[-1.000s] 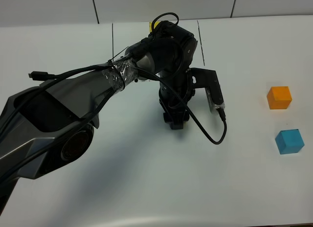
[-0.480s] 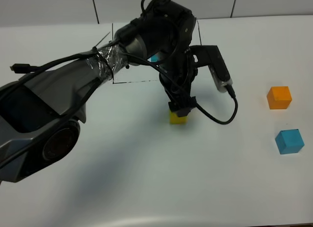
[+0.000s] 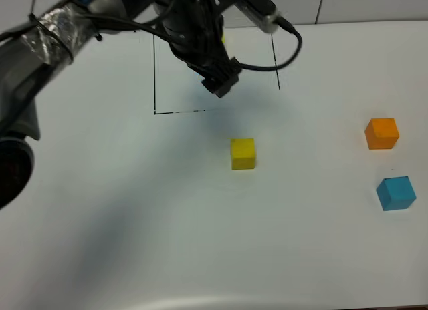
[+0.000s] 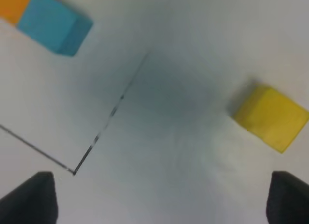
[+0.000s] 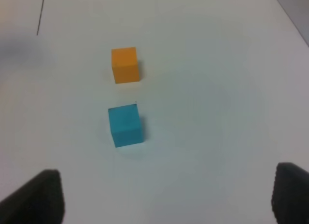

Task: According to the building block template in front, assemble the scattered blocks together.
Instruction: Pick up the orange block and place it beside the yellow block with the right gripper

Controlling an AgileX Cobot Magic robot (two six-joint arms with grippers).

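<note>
The left gripper (image 3: 223, 81) hangs above the table (image 3: 134, 223) with its jaws wide apart and nothing between them; in the left wrist view (image 4: 161, 200) only its two dark fingertips (image 4: 34, 200) show, at opposite edges of the picture, with bare white surface between. Under it runs the thin black outline (image 3: 155, 69) that frames the template (image 4: 53, 23); one corner of that outline lies just beyond the fingertips in the wrist view, and the template's blue and orange cubes sit further off inside the frame. From the high camera the left arm, wrapped in silver tape (image 3: 57, 29) and trailing a looped black cable (image 3: 289, 48), covers nearly all of the template, so only a sliver of yellow shows behind it.

The yellow cube (image 3: 243, 153) stands alone on the table outside the outline, on its near side, apart from the gripper and upright.

The right gripper (image 5: 167, 195) is out of the high view; its wrist camera shows its jaws spread wide and empty; ahead of it are the orange cube (image 5: 125, 64) and the blue cube (image 5: 125, 126), near each other but not touching; both lie well to the right of the yellow cube, with open table between.
</note>
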